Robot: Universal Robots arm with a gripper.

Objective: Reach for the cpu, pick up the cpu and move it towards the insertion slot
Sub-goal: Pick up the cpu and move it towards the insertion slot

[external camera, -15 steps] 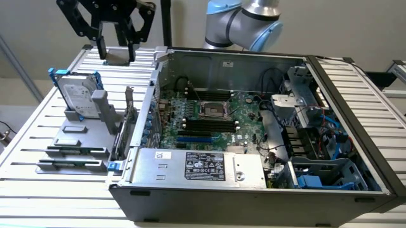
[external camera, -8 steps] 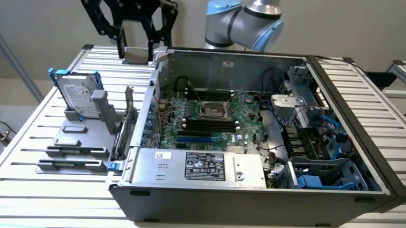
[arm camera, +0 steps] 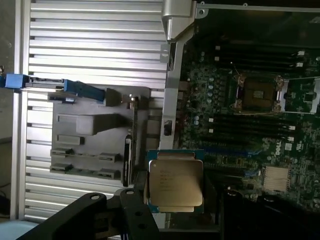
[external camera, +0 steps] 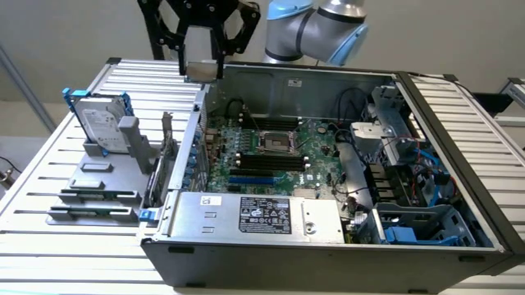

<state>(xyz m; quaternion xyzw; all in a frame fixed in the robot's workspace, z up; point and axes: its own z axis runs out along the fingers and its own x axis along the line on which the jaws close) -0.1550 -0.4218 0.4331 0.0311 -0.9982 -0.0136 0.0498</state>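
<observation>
The cpu [arm camera: 175,181] is grasped by the claw [external camera: 203,69], raised at the exterior view's upper left, apart from the slot [external camera: 276,141].

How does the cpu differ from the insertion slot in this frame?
The cpu is held up in the tool, above the case; the insertion slot sits fixed on the motherboard. The cpu shows a solid pale metal top with printed text; the slot is a shiny frame around a dark centre. The cpu is bare and loose; the slot lies between black memory slots. Both are square.
</observation>
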